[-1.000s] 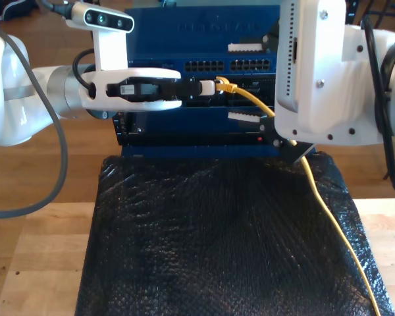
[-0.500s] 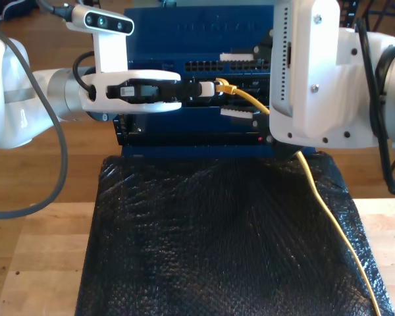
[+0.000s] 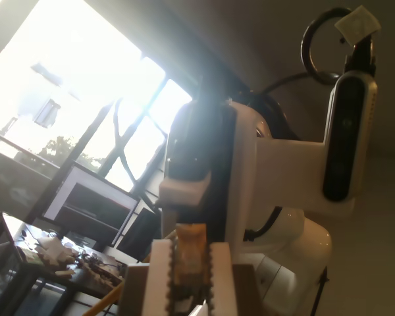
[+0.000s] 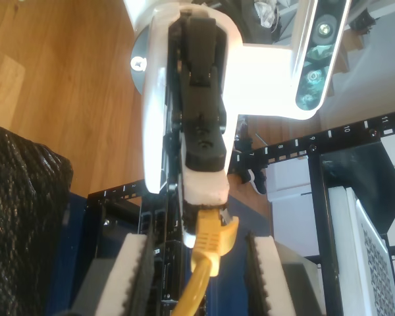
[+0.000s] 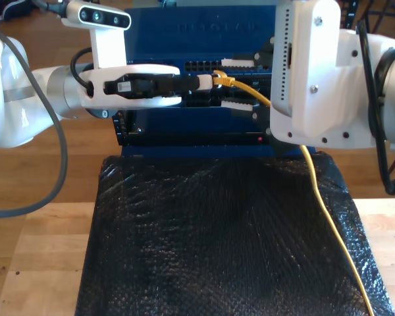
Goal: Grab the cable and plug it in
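My first gripper (image 3: 189,276) pinches the cable (image 5: 319,197) plug.

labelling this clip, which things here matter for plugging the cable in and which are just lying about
In the job: cable, blue switch, my first gripper, my second gripper.
Lying about: black padded sheet, wooden table.

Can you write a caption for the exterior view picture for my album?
My first pincer holds the cable plug by the blue box; my second pincer is open around the cable.
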Motion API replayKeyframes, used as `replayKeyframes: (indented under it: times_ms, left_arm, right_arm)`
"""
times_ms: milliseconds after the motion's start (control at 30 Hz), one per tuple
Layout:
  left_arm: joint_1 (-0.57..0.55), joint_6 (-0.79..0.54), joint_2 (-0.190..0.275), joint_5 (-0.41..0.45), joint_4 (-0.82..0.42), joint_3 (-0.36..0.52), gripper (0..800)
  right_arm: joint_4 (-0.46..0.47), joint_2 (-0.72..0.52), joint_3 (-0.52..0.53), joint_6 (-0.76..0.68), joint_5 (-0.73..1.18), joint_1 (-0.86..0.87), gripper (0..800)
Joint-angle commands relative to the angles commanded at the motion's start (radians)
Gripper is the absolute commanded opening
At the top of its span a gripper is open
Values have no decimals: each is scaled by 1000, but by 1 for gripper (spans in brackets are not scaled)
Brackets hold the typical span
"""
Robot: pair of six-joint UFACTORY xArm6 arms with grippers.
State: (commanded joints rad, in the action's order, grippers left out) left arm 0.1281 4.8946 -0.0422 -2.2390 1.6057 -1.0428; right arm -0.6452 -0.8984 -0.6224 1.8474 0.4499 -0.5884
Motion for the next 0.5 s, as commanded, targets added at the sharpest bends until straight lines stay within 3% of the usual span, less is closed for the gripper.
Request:
replayKeyframes:
  times_ms: [500]
  left_arm:
    - [-2, 32, -8, -2, 2, 9, 21]
  right_arm:
    - [0, -3, -2, 2, -2, -21, 350]
